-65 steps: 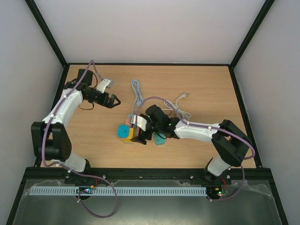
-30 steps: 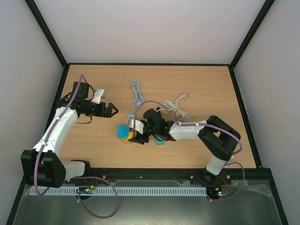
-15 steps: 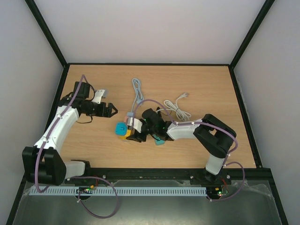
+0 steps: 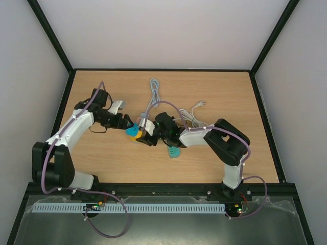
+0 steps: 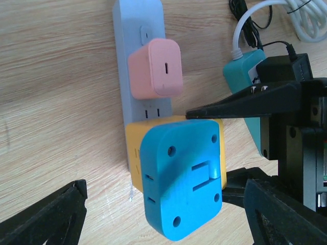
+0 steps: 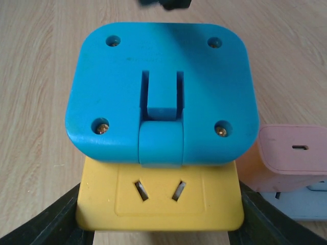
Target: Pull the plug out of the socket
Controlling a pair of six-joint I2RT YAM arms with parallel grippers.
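A blue plug [image 5: 181, 178] sits in a yellow socket cube [image 5: 134, 153], which is plugged into a grey power strip [image 5: 125, 61] beside a pink charger [image 5: 156, 67]. My left gripper [image 5: 166, 224] is open, with one finger on each side of the blue plug and neither touching it. In the top view it [image 4: 126, 124] is just left of the plug [image 4: 132, 130]. My right gripper [image 6: 158, 229] is shut on the yellow cube [image 6: 158, 201], below the blue plug [image 6: 161, 92]. Its fingers [image 5: 240, 104] clamp the cube's sides.
A teal adapter [image 4: 173, 152] lies on the table near my right arm. A white cable [image 4: 195, 115] and a grey cable [image 4: 152, 94] run behind the strip. The pink charger [image 6: 291, 153] is behind the cube.
My left gripper moved right, up to the blue plug. My right gripper shifted the cube and strip back and left; the teal adapter stayed behind.
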